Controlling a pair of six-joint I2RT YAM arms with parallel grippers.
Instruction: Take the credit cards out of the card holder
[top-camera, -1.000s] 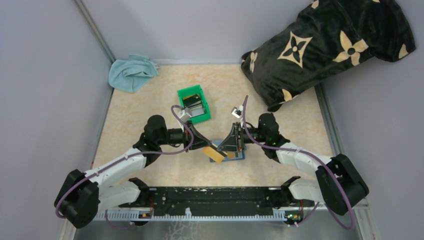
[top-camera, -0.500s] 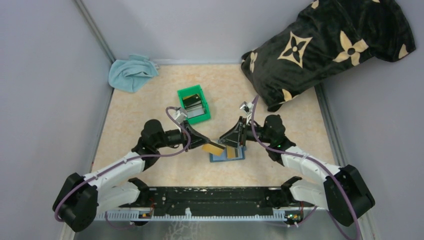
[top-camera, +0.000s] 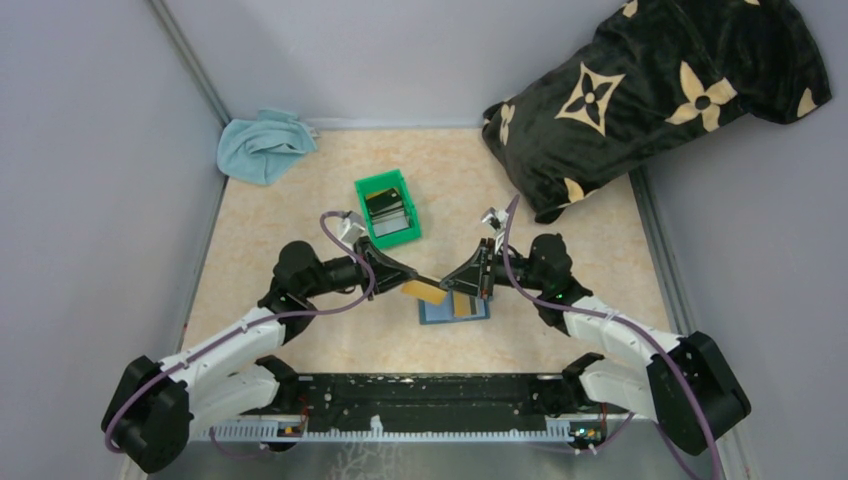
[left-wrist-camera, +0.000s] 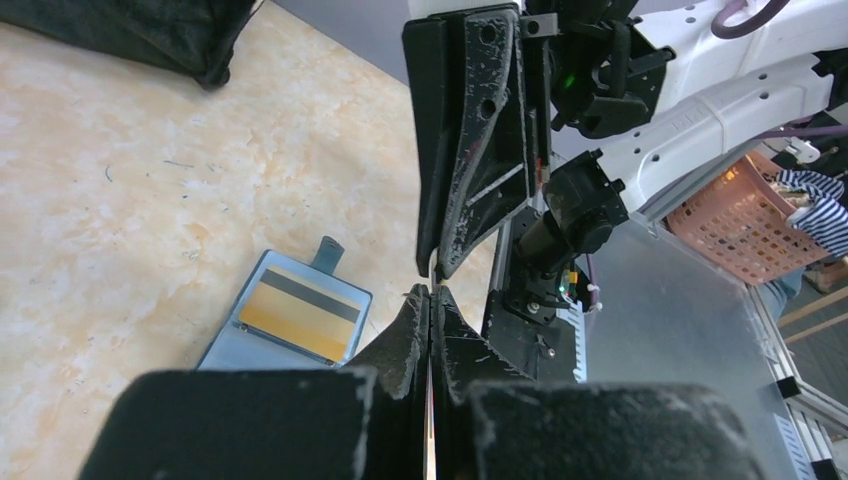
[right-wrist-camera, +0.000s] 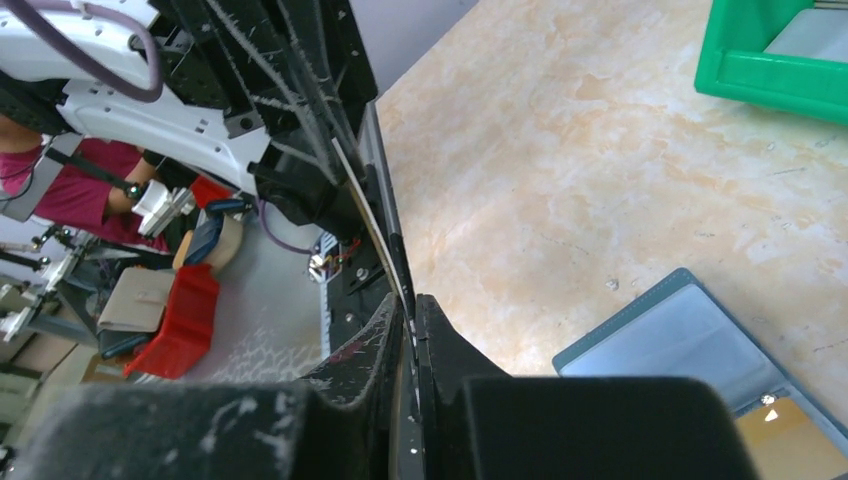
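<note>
Holding tan card (top-camera: 424, 292) with both grippers above card holder (top-camera: 436, 314).

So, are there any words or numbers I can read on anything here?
None can be read.
On the tan card: no print that shows at this size.
On the gold card in the card holder: only a dark stripe.
On the black pillow: flower shapes, no letters.

The card holder (top-camera: 440, 313) lies near the middle of the table (top-camera: 300, 230), 1 card (top-camera: 462, 304) in it. Behind it to the left sits the bin (top-camera: 378, 179), cards (top-camera: 384, 204) inside. A cloth (top-camera: 262, 145) fills the far left corner, a pillow (top-camera: 650, 90) the far right.
</note>
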